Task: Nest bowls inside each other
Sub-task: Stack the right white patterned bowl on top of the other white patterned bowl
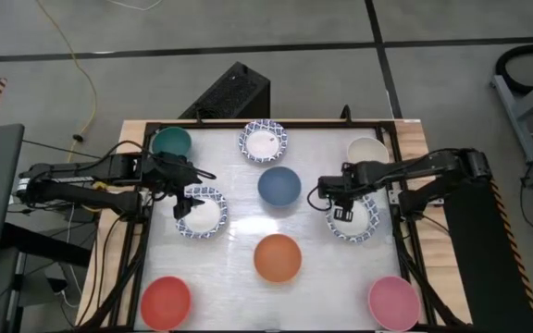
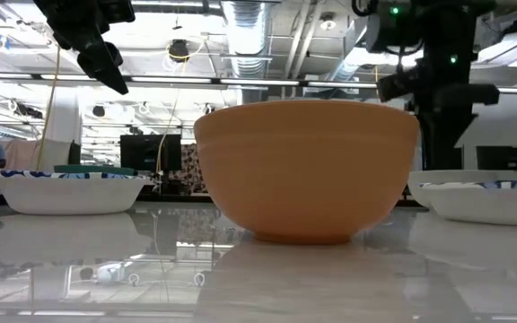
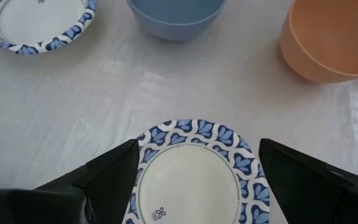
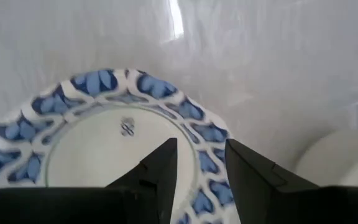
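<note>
Several small bowls rest on their bases on the white table. My left gripper [image 1: 188, 205] [image 3: 197, 146] hangs open above a white bowl with a blue-patterned rim [image 1: 202, 215] [image 3: 191, 180] and touches nothing. My right gripper [image 1: 345, 211] [image 4: 201, 144] hovers open over the rim of a second patterned bowl [image 1: 353, 220] [image 4: 104, 143]. One of its fingers stands over the bowl's inside and the other beyond its rim. In the low view only the left gripper is well above the bowls. An orange bowl [image 1: 277, 257] [image 2: 305, 170] stands in the near middle.
A third patterned bowl [image 1: 264, 141] is at the far middle, with a teal one [image 1: 171, 141] far left and a cream one [image 1: 367, 151] far right. A blue bowl [image 1: 278, 186] is in the centre. Red [image 1: 166, 302] and pink [image 1: 393, 302] bowls occupy the near corners.
</note>
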Robot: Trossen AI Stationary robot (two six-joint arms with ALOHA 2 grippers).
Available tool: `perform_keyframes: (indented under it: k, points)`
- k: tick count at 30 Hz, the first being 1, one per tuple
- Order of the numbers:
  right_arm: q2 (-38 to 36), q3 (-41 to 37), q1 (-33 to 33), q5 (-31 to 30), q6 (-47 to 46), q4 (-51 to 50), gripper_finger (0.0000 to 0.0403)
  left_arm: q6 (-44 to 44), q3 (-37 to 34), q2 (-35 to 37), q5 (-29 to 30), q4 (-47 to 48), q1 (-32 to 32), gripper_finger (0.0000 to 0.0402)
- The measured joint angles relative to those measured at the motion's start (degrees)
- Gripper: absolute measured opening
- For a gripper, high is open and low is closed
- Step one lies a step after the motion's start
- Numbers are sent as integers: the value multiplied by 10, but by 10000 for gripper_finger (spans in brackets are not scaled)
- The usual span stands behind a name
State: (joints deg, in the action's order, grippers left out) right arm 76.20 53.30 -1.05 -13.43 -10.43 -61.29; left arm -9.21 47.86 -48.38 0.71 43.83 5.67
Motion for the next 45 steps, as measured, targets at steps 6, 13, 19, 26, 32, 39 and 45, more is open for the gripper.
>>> perform_keyframes:
  k: [6, 13, 19, 26, 32, 39, 45]
  points:
    - [0, 24, -13, -1, 103, -19, 154, 0, 0, 0, 0, 5, 0, 320]
    - [0, 25, -69, 4, 99, -19, 165, 0, 0, 0, 0, 6, 0, 320]
    - [0, 25, -83, 14, 110, -18, 222, 0, 0, 0, 0, 11, 0, 320]
    - [0, 25, -85, 33, 139, -2, 269, 0, 0, 0, 0, 20, 0, 320]
    - [34, 25, -84, 48, 152, 14, 269, 0, 0, 0, 0, 20, 0, 320]
    - [112, 24, -84, 60, 197, -2, 269, 0, 0, 0, -1, 24, 0, 320]
    - [153, 24, -84, 60, 214, -5, 269, 9, 0, 0, -1, 24, 0, 320]
